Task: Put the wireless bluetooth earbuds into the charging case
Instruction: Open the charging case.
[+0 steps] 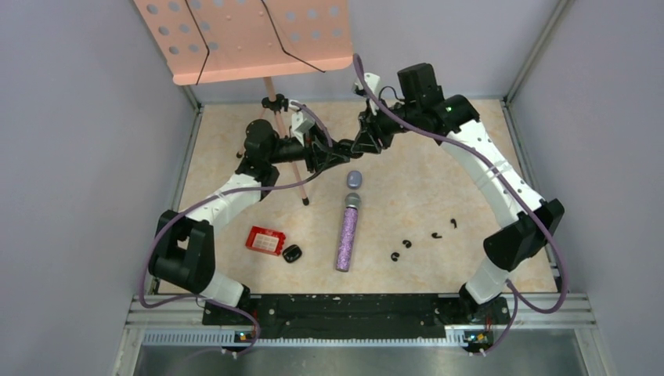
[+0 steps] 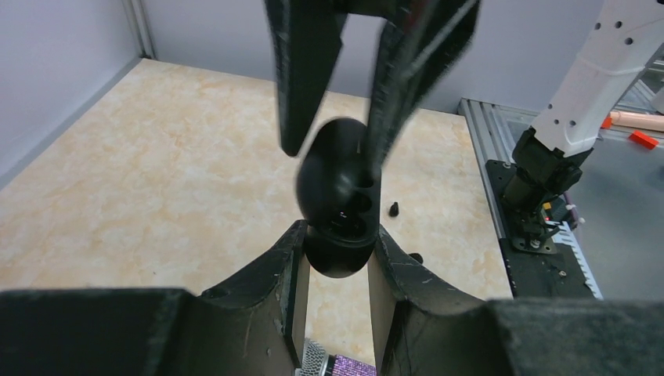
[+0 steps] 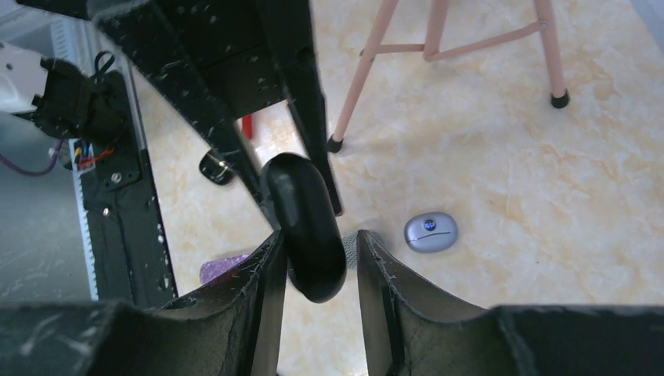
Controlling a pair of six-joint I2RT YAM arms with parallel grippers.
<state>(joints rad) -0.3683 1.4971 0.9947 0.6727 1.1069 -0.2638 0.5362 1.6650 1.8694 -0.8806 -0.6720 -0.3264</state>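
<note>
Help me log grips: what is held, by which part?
The left gripper clamps the black charging case by one end; the right gripper flanks the other, jaws apart.

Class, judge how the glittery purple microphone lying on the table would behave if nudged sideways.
The microphone is a cylinder on its side, so it would probably roll. Its head looks slightly wider than the handle, so likely in a curve.
</note>
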